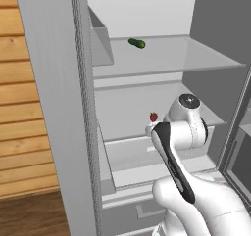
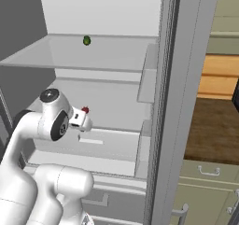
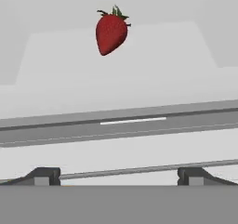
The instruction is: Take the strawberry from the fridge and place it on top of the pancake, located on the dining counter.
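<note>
The fridge (image 1: 59,107) stands open, and the strawberry (image 3: 111,30) is seen lying on the middle shelf (image 1: 127,112), back from that shelf's front edge and roughly midway between its side edges. The gripper (image 3: 118,176) is held released, its jaws spread wide with nothing between them, and it is aimed into the fridge at about the level of the shelf's front edge; in the hand view the berry sits above the line between the fingertips (image 3: 44,175) and slightly towards the left tip. A small green vegetable (image 1: 137,43) lies on the upper shelf, well apart from the berry, and is to be left alone. The step in hand is judged to be the approach to the berry. For a good grasp, the hand is best raised a little and centred on the berry before being advanced over the shelf edge. The jaws should be kept wide until the fruit lies fully between the pads, then closed gently, since so small a rounded thing is easily pushed away or squeezed out.
</note>
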Available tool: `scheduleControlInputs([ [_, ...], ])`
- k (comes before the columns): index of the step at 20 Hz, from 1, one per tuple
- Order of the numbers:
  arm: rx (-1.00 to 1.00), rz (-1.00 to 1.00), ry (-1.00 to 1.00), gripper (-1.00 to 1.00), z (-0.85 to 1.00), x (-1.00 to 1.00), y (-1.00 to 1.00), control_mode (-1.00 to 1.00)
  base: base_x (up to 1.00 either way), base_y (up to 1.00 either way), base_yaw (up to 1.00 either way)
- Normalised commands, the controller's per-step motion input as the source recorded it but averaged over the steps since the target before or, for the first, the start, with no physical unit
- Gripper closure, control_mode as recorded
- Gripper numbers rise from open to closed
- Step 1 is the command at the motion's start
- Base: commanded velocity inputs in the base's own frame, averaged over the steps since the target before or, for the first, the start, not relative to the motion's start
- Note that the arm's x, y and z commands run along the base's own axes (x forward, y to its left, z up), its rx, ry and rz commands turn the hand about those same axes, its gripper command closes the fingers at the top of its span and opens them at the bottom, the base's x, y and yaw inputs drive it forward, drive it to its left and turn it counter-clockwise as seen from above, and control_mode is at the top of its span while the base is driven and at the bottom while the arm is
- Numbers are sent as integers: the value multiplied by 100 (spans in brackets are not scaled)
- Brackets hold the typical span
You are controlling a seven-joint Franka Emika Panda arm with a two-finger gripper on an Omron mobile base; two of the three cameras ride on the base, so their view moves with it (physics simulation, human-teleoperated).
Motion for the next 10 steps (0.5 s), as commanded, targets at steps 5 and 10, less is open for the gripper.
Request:
scheduleControlInputs([
  [5, 5, -27, -19, -100, 14, 36, 0, -100, 0, 0, 0],
  [10, 1, -15, -17, -100, 32, 20, 3, -100, 0, 0, 0],
])
